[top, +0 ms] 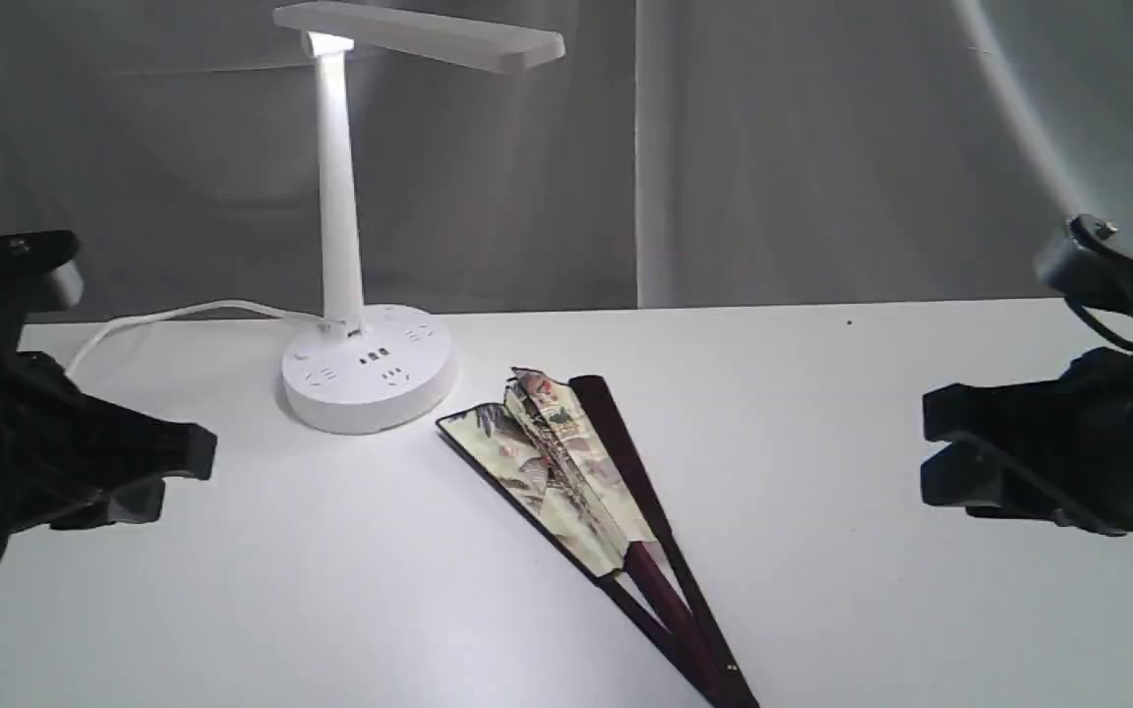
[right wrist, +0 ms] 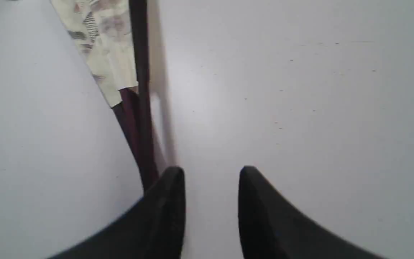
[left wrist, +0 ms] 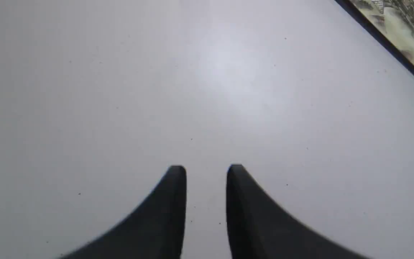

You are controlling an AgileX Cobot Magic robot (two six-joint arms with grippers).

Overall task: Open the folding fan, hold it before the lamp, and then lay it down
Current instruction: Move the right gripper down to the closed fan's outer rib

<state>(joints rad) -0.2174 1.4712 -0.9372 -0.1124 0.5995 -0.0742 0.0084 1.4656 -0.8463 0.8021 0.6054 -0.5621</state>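
The folding fan lies on the white table, only slightly spread, its cream painted leaf toward the lamp and its dark maroon ribs running to the front edge. Behind it to the left stands the white lamp, its head lit. My left gripper hovers at the far left, open and empty, well clear of the fan; in its wrist view only a corner of the fan shows. My right gripper hangs at the far right, open, holding nothing. Its wrist view shows the fan's ribs beside one finger.
The lamp's white cord runs off to the left behind my left arm. A grey curtain backs the table, and bare white surface lies on both sides of the fan.
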